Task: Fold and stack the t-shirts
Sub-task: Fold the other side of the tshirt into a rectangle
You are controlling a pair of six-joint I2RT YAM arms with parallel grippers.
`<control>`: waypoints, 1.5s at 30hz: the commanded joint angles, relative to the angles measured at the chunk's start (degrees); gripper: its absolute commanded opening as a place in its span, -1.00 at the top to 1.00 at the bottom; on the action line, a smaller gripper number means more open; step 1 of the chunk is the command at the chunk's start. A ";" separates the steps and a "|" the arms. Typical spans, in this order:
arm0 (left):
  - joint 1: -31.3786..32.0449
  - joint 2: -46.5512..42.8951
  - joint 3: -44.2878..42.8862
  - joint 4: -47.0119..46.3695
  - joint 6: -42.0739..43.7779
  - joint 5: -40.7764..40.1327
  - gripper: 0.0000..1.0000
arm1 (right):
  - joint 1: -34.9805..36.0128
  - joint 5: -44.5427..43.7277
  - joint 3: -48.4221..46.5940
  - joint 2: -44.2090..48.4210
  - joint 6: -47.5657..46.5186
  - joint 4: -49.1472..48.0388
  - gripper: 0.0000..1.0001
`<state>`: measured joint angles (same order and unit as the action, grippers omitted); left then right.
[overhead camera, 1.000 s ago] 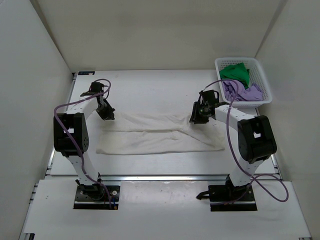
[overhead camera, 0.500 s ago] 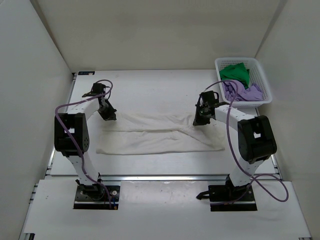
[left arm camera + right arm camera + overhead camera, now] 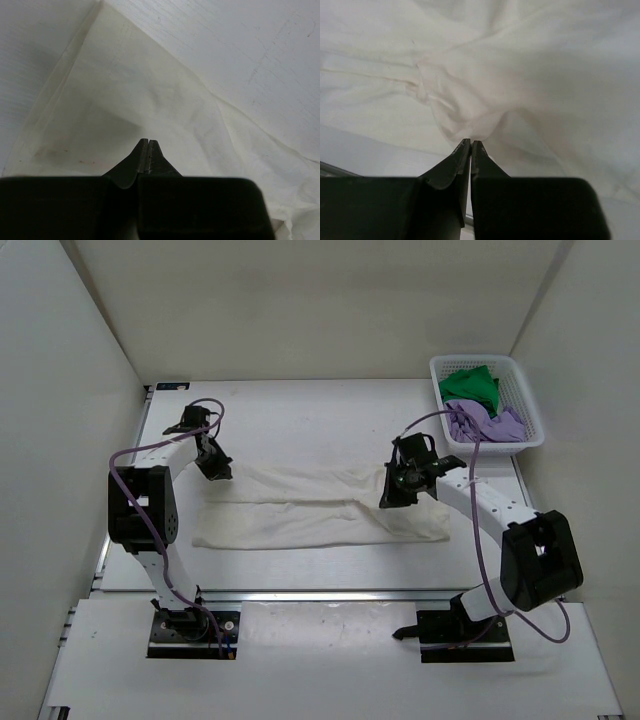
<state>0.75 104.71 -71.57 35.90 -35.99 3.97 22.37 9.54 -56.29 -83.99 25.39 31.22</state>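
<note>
matte white table [image 3: 300, 410] carries a long, rumpled cream t-shirt [image 3: 300, 520].

T-shirts, three: one cream-white t-shirt [image 3: 320, 510], one lavender t-shirt [image 3: 480, 423], one green t-shirt [image 3: 470, 386]. One white lattice basket [image 3: 476, 360], one table [image 3: 300, 420]. Robot arms, two, one gripper apiece: left gripper [image 3: 217, 470], right gripper [image 3: 389, 498].

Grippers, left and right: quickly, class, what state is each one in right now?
Left gripper: closed, empty, just over the cream-white t-shirt.
Right gripper: closed, pinching the same t-shirt.
</note>
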 commanded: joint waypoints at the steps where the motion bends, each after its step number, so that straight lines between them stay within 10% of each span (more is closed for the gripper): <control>1: 0.13 -2.05 -0.67 -0.74 0.13 1.39 1.00 | 1.71 0.91 1.97 2.51 3.08 4.19 0.99; 6: 0.30 -2.31 -1.29 0.04 0.39 1.66 1.00 | 6.01 1.89 3.74 3.30 5.90 4.37 0.95; 11: -0.67 -3.01 -1.56 -0.48 -0.04 1.57 1.00 | 7.07 3.38 -0.83 2.34 4.85 7.08 0.46; 21: -1.63 -4.25 -5.42 -1.97 -1.53 -1.94 0.75 | -10.85 0.68 -5.41 -0.12 -3.85 -4.03 1.00; 31: -2.51 2.52 -6.39 -3.29 -1.89 -1.33 0.44 | -21.49 0.84 -0.75 -7.15 -2.89 -21.64 0.45; 45: -4.53 7.53 -11.22 0.57 1.71 -6.42 -0.07 | -25.01 1.53 5.05 -13.48 -0.16 -29.82 0.36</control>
<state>-3.20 113.06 -80.55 36.01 -35.40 -0.14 -1.69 11.05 -51.51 -96.51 25.15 6.13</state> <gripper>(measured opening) 0.531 0.317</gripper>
